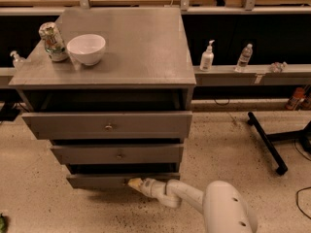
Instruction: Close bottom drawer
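Speckled floor [233, 144]; grey cabinet [146, 47] of three drawers [146, 125], all ajar. We judge the closing push to be in hand. The gripper [135, 182], whose grip state we cannot tell, sits at the bottom drawer [97, 181] below the desk's front edge. Next comes a straight inward push. Near the left edge stand one bowl [86, 48] and one can [52, 41].

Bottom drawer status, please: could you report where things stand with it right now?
End effector low, at the bottom drawer front, near its middle. Drawer partly open, not yet closed. No obstruction visible; interior in shadow.
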`<state>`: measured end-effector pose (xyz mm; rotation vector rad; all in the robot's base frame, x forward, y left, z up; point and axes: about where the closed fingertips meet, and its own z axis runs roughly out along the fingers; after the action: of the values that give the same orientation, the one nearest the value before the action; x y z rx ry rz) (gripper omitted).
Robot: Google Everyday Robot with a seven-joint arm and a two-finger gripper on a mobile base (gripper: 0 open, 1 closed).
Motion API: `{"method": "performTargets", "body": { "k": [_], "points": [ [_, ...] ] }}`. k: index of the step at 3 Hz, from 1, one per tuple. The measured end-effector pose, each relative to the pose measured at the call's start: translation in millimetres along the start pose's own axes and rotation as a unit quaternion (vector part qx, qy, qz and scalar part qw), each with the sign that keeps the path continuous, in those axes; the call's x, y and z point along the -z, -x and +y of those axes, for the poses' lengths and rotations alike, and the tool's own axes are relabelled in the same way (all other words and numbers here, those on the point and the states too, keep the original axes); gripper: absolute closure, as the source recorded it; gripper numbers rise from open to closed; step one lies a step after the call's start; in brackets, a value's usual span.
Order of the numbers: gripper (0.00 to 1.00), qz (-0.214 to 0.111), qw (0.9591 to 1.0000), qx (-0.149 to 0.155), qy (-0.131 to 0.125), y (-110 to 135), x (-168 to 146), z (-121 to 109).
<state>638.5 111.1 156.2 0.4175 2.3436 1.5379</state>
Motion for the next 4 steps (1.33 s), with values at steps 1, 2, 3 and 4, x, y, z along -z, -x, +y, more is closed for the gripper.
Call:
{"method": "performTargets", "body": {
  "k": [1, 2, 3, 4],
  "points": [
    [1.00, -0.003, 1.0000, -0.004, -0.005, 5.6, -4.1, -3.2],
    [1.00, -0.003, 1.0000, -0.004, -0.005, 5.4, -4.1, -3.6],
    [1.00, -0.009, 0.9999, -0.008, -0.012, 13.3, -5.8, -7.8],
    [1.00, -0.013, 0.9997, -0.010, -0.015, 18.9, -3.1, -10.4]
  ]
}}
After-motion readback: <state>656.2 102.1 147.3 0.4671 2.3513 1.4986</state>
